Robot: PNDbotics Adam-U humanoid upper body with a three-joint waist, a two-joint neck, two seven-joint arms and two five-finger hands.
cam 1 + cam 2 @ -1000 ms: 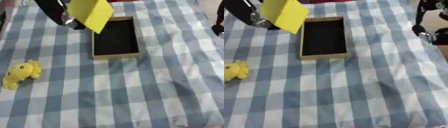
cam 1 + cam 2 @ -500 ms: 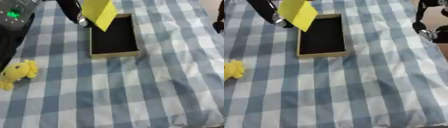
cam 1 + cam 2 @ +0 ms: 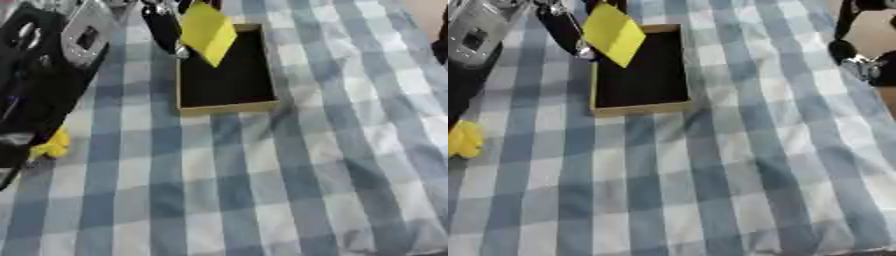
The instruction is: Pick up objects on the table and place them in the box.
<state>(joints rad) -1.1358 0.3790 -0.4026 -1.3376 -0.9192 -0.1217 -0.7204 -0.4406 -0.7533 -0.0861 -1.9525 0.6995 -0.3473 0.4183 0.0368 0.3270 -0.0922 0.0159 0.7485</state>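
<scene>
1. The robot's left hand (image 3: 166, 30) pinches a yellow block (image 3: 207, 32), tilted, over the far-left corner of the open black-lined cardboard box (image 3: 226, 107); the drop lies just rightward and down.
2. The right hand (image 3: 855, 57) hangs at the right edge, well apart; its fingers can be made out in the right eye view.

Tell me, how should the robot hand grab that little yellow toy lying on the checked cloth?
Probably from above, closing round its middle. The yellow toy lies flat on the checked cloth, far left, with open cloth on its right side, so a straight-down reach looks easiest. In the left eye view the left arm hides part of it, so its exact shape is unclear.
</scene>
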